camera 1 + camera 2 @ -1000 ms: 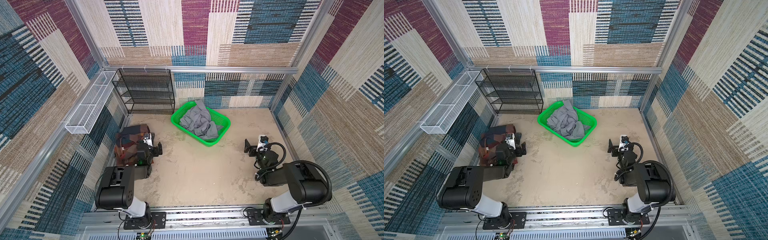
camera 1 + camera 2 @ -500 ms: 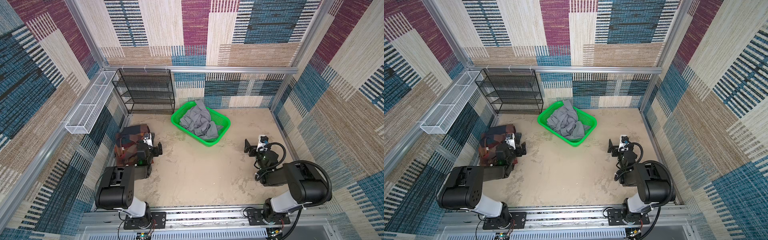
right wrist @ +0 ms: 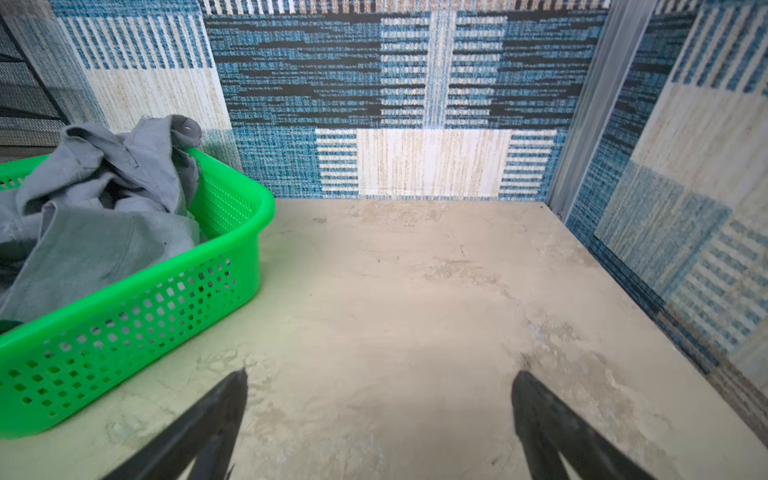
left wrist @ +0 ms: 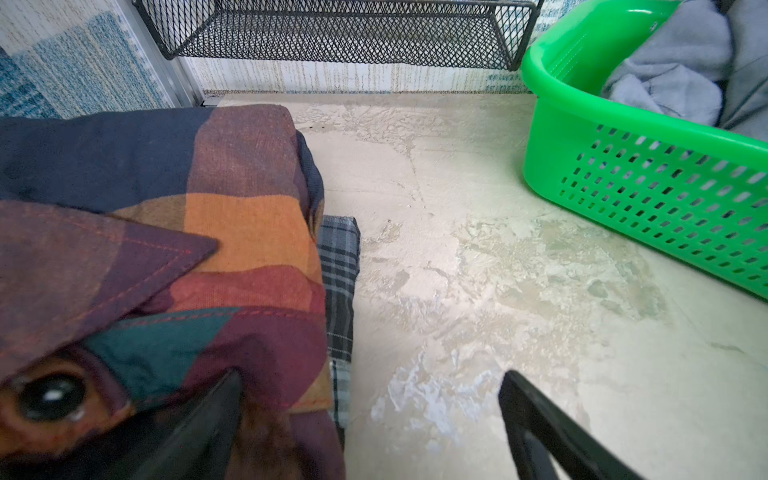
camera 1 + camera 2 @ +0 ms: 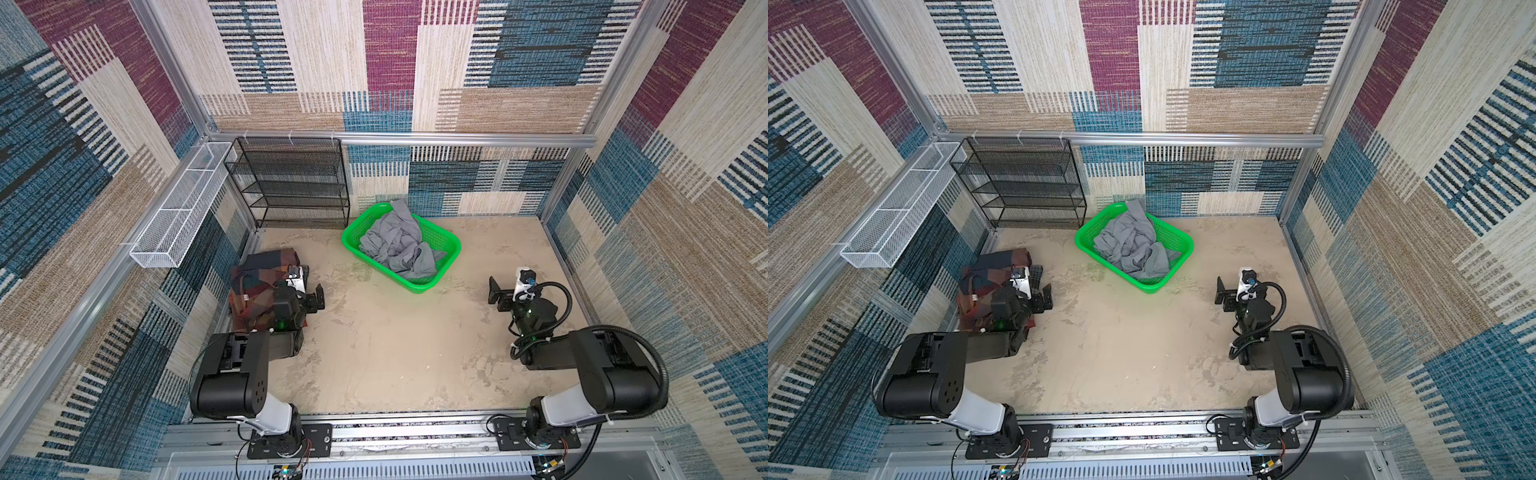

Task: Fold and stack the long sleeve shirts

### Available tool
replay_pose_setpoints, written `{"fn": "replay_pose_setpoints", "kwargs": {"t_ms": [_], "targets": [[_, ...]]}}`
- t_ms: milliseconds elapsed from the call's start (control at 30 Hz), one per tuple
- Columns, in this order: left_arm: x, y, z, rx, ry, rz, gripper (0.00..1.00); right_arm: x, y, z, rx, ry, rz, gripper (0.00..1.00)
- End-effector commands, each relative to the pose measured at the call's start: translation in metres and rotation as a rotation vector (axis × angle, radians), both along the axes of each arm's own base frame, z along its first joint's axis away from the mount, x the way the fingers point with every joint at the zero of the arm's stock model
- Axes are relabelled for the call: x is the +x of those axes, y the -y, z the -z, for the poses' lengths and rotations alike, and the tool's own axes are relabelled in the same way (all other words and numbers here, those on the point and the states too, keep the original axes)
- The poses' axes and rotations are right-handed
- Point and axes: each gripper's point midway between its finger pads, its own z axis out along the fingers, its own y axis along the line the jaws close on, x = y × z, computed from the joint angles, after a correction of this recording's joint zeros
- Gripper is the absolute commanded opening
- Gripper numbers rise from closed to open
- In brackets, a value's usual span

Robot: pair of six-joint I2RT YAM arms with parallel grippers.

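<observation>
The left gripper (image 4: 372, 376) stood wide open and empty, one finger over the edge of the folded plaid shirt (image 5: 257, 286) by the left wall. The right gripper (image 3: 380, 374) was also wide open and empty, over bare table (image 5: 395, 353). Farther back, the gray shirt (image 5: 397, 245) lay crumpled inside the green basket (image 5: 417, 284).

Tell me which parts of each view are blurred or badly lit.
Left wrist view: the plaid shirt goes soft toward the lens, its button smeared; the green basket is sharp. Right wrist view: the right gripper shows as dark, blurred wedges. Both top views: even light, no glare.
</observation>
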Motion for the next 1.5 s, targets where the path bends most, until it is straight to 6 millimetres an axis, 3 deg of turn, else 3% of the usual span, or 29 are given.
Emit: {"fn": "replay_pose_setpoints", "kwargs": {"t_ms": [0, 100, 167, 233, 300, 367, 433, 467, 533, 600, 700, 800, 900, 967, 1100, 1200, 1300, 1467], "targets": [[0.003, 0.004, -0.019, 0.012, 0.012, 0.027, 0.99, 0.000, -0.013, -0.022, -0.024, -0.004, -0.038, 1.00], [0.003, 0.004, -0.032, 0.011, -0.047, 0.026, 0.99, -0.017, -0.025, -0.067, 0.110, 0.100, -0.096, 1.00], [0.006, 0.000, -0.048, -0.043, -0.067, -0.026, 0.99, -0.030, -0.043, -0.102, 0.287, 0.172, -0.220, 1.00], [0.011, -0.008, -0.072, -0.144, -0.047, -0.125, 0.99, -0.030, -0.048, -0.109, 0.545, 0.096, -0.248, 1.00], [0.014, 0.001, -0.093, -0.234, -0.052, -0.108, 0.99, -0.023, -0.048, -0.112, 0.719, -0.003, -0.220, 1.00], [0.017, 0.018, -0.117, -0.305, -0.055, -0.025, 0.99, -0.023, -0.081, -0.129, 0.635, -0.025, -0.406, 1.00], [0.014, 0.022, -0.128, -0.450, -0.111, -0.073, 0.99, -0.015, -0.111, -0.137, 0.567, -0.077, -0.473, 1.00], [0.011, 0.023, -0.127, -0.522, -0.154, -0.110, 0.99, -0.012, -0.127, -0.140, 0.501, -0.088, -0.484, 1.00], [0.008, 0.041, -0.139, -0.635, -0.199, 0.003, 0.99, 0.003, -0.151, -0.139, 0.397, -0.135, -0.434, 1.00], [0.004, 0.056, -0.151, -0.794, -0.199, 0.113, 0.99, 0.021, -0.170, -0.131, 0.351, -0.219, -0.433, 1.00], [-0.001, 0.064, -0.169, -1.052, -0.169, 0.250, 0.99, 0.052, -0.197, -0.098, 0.252, -0.382, -0.400, 0.95], [-0.010, 0.070, -0.173, -1.158, -0.183, 0.350, 0.99, 0.073, -0.227, -0.076, 0.159, -0.458, -0.385, 0.91], [-0.025, 0.076, -0.168, -1.131, -0.202, 0.384, 0.99, 0.093, -0.253, -0.049, 0.081, -0.534, -0.370, 0.87], [-0.036, 0.070, -0.159, -1.038, -0.226, 0.301, 0.99, 0.106, -0.266, -0.030, 0.017, -0.579, -0.341, 0.87], [-0.061, 0.040, -0.151, -0.749, -0.252, 0.060, 0.99, 0.130, -0.277, 0.002, -0.038, -0.644, -0.292, 0.87], [-0.065, 0.036, -0.156, -0.722, -0.228, 0.007, 0.99, 0.143, -0.283, 0.027, -0.073, -0.692, -0.278, 0.86], [-0.068, 0.035, -0.152, -0.805, -0.235, -0.036, 0.99, 0.152, -0.290, 0.056, -0.100, -0.751, -0.281, 0.77], [-0.074, 0.053, -0.167, -0.797, -0.206, 0.103, 0.99, 0.162, -0.290, 0.089, -0.127, -0.788, -0.254, 0.56]]}}
